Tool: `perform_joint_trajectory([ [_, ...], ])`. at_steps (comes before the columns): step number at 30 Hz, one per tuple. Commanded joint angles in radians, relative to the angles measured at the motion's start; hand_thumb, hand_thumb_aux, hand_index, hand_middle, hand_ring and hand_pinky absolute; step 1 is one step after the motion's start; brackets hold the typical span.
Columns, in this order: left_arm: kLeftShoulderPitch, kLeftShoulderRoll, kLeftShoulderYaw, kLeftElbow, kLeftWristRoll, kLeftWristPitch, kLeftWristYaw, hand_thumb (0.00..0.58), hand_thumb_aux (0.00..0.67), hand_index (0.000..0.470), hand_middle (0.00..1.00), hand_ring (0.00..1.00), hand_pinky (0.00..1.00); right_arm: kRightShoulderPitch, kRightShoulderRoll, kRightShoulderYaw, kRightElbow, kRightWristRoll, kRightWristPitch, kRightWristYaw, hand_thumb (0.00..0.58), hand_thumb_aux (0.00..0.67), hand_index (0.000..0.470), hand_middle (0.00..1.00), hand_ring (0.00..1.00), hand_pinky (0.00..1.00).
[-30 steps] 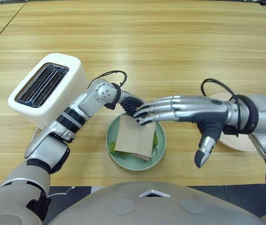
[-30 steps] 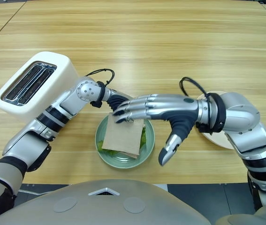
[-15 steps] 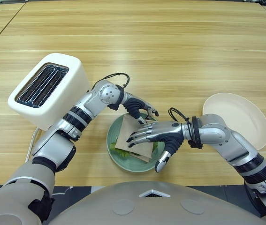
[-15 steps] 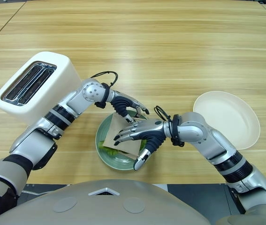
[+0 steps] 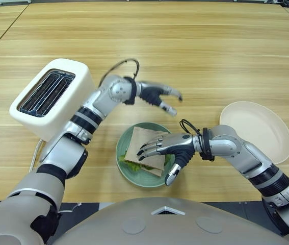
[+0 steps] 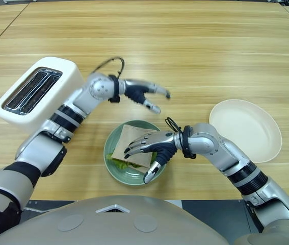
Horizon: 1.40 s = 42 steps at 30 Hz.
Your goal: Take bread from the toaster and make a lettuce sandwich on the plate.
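A white toaster stands at the left of the wooden surface, tilted so its two slots face up and to the left. The slots are dark, and what lies inside them is hard to make out. A thin cord runs down from its near side and passes out of sight behind the left arm. Near the middle sits a green plate carrying a slice of bread, which lies flat and is turned a little askew. Lettuce peeks out from under the near-left edge of the slice. The rest of the leaf is covered, and another slice lies beneath. The right hand comes in from the right and lies over the bread, its fingers stretched out flat across the right part of the slice and grasping nothing. Its thumb points down toward the near rim of the plate. It hides the right side of the bread and plate, so whether the fingertips press on the slice or only rest just above it is not clear. The left hand hangs above the surface just beyond the far rim of the plate, with its fingers spread loosely, empty and apart from the bread. At the far right a cream dish rests on the surface, well apart from the green plate and partly overlapped at its near-left rim by the right forearm.
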Motion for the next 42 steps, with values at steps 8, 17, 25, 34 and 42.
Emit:
perform_joint_trajectory([
  [8, 0.347, 0.15, 0.255, -0.464, -0.41, 0.3, -0.129, 0.58, 0.67, 0.47, 1.0, 1.0, 1.0, -0.017, 0.046, -0.155, -0.046, 0.15, 0.092, -0.055, 0.58, 0.67, 0.47, 1.0, 1.0, 1.0],
  [17, 0.8, 0.453, 0.381, -0.827, -0.919, 0.455, -0.63, 0.58, 0.67, 0.47, 1.0, 1.0, 1.0, 0.2, -0.074, -0.397, -0.278, 0.591, 0.138, 0.044, 0.58, 0.67, 0.47, 1.0, 1.0, 1.0],
  [25, 1.002, 0.564, 0.273, -0.742, -0.673, 0.331, -0.711, 0.58, 0.67, 0.47, 1.0, 1.0, 1.0, 0.484, -0.156, -0.263, -0.129, 0.368, 0.054, 0.171, 0.58, 0.67, 0.47, 1.0, 1.0, 1.0],
  [34, 0.948, 0.463, 0.082, -0.492, -0.359, 0.233, -0.542, 0.58, 0.67, 0.47, 1.0, 1.0, 1.0, 0.382, -0.075, -0.082, 0.058, 0.076, 0.066, 0.161, 0.58, 0.67, 0.47, 1.0, 1.0, 1.0],
  [42, 0.898, 0.433, 0.005, -0.386, -0.292, 0.198, -0.475, 0.58, 0.67, 0.47, 1.0, 1.0, 1.0, 0.302, 0.018, -0.096, 0.136, 0.02, 0.023, 0.016, 0.58, 0.67, 0.47, 1.0, 1.0, 1.0],
])
